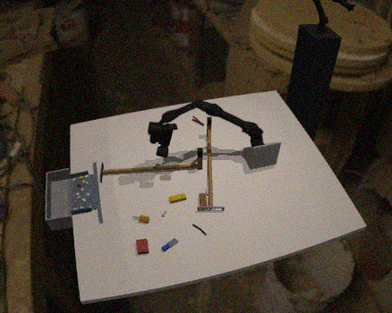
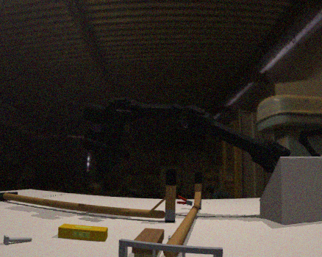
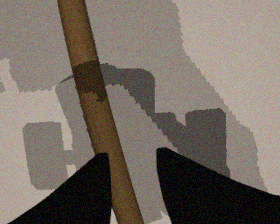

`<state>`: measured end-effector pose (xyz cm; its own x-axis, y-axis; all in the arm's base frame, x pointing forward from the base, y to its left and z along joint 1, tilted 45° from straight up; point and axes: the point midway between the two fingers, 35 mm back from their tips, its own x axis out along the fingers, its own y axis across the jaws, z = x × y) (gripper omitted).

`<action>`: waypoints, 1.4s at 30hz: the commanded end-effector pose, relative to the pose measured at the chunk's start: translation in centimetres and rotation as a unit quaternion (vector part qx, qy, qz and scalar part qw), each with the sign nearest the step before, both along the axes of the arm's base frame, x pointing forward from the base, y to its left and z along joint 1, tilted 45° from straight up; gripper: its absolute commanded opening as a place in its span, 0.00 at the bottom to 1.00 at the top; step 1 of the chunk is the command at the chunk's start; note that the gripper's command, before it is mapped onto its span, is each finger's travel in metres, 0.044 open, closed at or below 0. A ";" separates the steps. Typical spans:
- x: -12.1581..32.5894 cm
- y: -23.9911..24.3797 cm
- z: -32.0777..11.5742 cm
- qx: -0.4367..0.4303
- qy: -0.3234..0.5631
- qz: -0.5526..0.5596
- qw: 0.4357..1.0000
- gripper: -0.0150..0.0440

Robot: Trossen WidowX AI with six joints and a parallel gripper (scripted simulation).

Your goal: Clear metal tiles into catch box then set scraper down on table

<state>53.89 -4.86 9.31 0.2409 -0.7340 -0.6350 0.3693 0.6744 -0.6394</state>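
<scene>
The long scraper (image 1: pixel 149 168) (image 2: pixel 81 207) (image 3: pixel 93 95) lies on the table, its wooden handle running from a dark blade at the left to an upright black-topped post. My gripper (image 1: pixel 162 154) (image 3: pixel 132 160) is partly open and empty above the handle; in the wrist view the handle passes below, beside the left fingertip. The steel bench plate (image 1: pixel 93 206) is at the table's left edge, with several small white, orange and dark tiles scattered on it. The catch box (image 1: pixel 57 197) is at its far side, with no tiles visible inside. A grey bar (image 1: pixel 98 192) stands along the plate's right side.
A rake-like tool (image 1: pixel 210 170) (image 2: pixel 184 229) lies crosswise, near a brown block (image 1: pixel 202 199) (image 2: pixel 150 236). Also out are a yellow block (image 1: pixel 177 198) (image 2: pixel 82 233), a bolt (image 2: pixel 19 239), an orange-handled tool (image 1: pixel 143 219), a red block (image 1: pixel 142 246), a blue-ended item (image 1: pixel 166 246) and red pliers (image 1: pixel 197 120).
</scene>
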 end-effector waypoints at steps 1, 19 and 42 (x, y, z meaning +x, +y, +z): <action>0.0 1.7 1.0 -0.008 -0.007 0.023 1.000 0.57; -1.3 8.4 4.8 -0.034 -0.042 0.112 0.992 1.00; -5.2 15.8 8.9 -0.063 -0.088 0.215 0.971 1.00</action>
